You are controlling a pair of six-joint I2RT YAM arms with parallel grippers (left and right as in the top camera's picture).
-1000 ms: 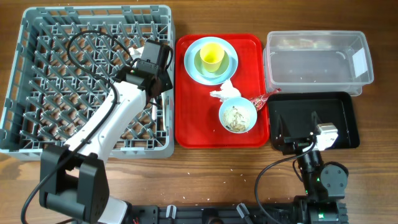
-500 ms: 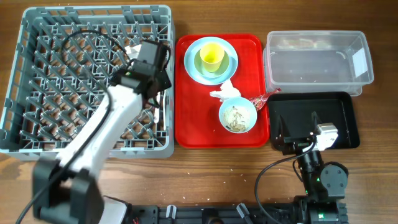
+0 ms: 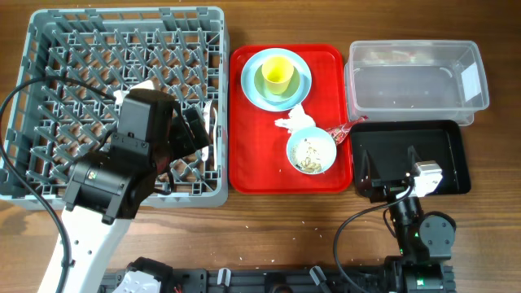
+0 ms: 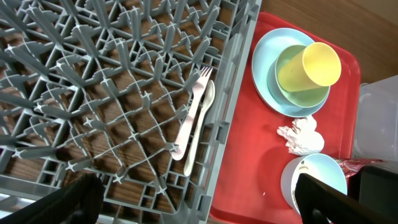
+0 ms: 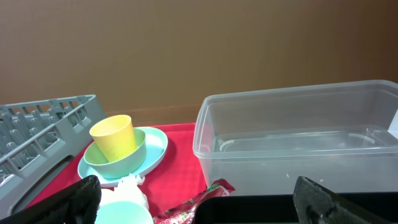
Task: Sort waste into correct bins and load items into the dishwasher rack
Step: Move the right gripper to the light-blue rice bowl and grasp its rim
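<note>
1. The rack (image 3: 122,14) is set at the left of the table (image 3: 269,218). The left gripper (image 4: 196,190) is held above the rack's right side, its fingers (image 4: 74,202) spread wide with nothing between them
2. The red tray (image 3: 244,163) sits just right of the rack, and most of what is not yet sorted is carried on it
3. The tub (image 3: 407,89) and black tray (image 3: 444,150) stand at the far right. The right gripper (image 5: 199,199) hangs over the black tray, fingers (image 5: 78,199) parted and empty
4. The plate (image 4: 261,59) lies at the tray's far end, with a bowl (image 4: 301,94) on it and the cup (image 3: 277,73) in that bowl. This stack is judged the next load. The left arm would have to be swung across, and the cup taken first from the top
5. The second bowl (image 3: 326,140) holds the crumbs (image 3: 308,153), which would need tipping into a bin before racking
6. The napkin (image 3: 295,120) lies between plate and second bowl. The wrapper (image 3: 342,130) lies at the tray's right edge, near the right arm
7. The fork (image 4: 189,118) and spoon (image 4: 198,134) lie side by side in the rack by its right wall, so the cutlery step is judged done
</note>
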